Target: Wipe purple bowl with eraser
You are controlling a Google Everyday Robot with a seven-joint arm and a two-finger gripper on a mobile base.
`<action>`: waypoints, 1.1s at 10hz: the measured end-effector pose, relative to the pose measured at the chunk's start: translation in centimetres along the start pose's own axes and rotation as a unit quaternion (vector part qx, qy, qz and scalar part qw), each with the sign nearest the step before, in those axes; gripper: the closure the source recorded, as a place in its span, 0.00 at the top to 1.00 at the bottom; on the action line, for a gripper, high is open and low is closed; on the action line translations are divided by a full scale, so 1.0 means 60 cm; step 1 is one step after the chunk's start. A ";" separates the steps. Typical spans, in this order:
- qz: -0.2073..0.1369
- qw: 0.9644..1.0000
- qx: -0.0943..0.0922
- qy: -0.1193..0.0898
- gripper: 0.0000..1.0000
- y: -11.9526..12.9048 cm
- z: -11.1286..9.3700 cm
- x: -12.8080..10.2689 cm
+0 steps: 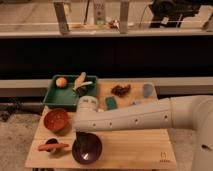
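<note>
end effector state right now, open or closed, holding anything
The end effector: closed; whether it holds anything cannot be told; it is at the arm's left end, just above the purple bowl.

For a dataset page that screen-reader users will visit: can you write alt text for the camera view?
A white robot arm reaches from the right across a wooden table, its gripper at the arm's left end, just above the back rim of a purple bowl. An orange bowl sits to the left, with a green tray behind.
</note>
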 end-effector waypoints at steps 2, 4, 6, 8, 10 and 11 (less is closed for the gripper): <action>-0.009 0.999 0.013 -0.028 0.01 -0.017 0.010 -0.037; -0.008 0.999 0.017 -0.041 0.01 -0.017 0.013 -0.056; 0.009 0.999 0.016 -0.050 0.01 0.009 0.002 -0.080; 0.032 0.999 0.002 -0.044 0.01 0.042 -0.015 -0.089; 0.048 0.998 -0.021 -0.039 0.01 0.074 -0.023 -0.083; 0.058 0.997 -0.034 -0.035 0.01 0.098 -0.028 -0.075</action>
